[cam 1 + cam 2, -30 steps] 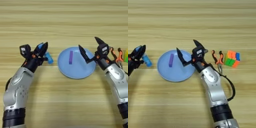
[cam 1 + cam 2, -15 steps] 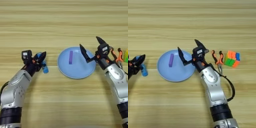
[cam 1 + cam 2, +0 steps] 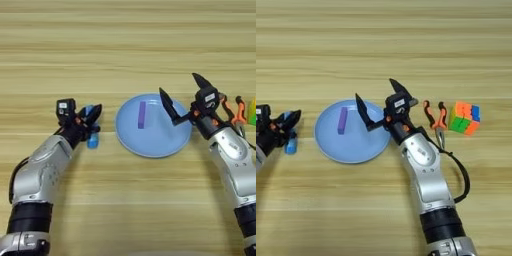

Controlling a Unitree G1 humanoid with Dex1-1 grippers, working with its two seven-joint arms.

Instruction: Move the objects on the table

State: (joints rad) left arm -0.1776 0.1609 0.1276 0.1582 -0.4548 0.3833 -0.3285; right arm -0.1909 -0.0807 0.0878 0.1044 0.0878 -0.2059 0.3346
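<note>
Nearest the front edge of the table (image 3: 125, 45), both forearms rise from the bottom corners.

Left claw (image 3: 86, 119): positioned left of the plate, toward the left edge, fingers around the blue tube (image 3: 92, 137). The tube's lower end protrudes below the fingers and stands just above or on the wood; contact with the surface cannot be confirmed. The claw appears closed on it.

Right claw (image 3: 378, 102): over the right rim of the light-blue plate (image 3: 351, 150), fingers spread wide apart, nothing between them. One finger points over the plate, the other angles up and away toward the far edge.

Thin purple bar (image 3: 142, 114): lying flat inside the plate, left of centre, long axis running near to far, apart from the right claw.

Orange-handled pliers (image 3: 436, 119): on the wood just right of the right claw.

Puzzle cube (image 3: 464, 118): beside the pliers, toward the right edge, untouched.
</note>
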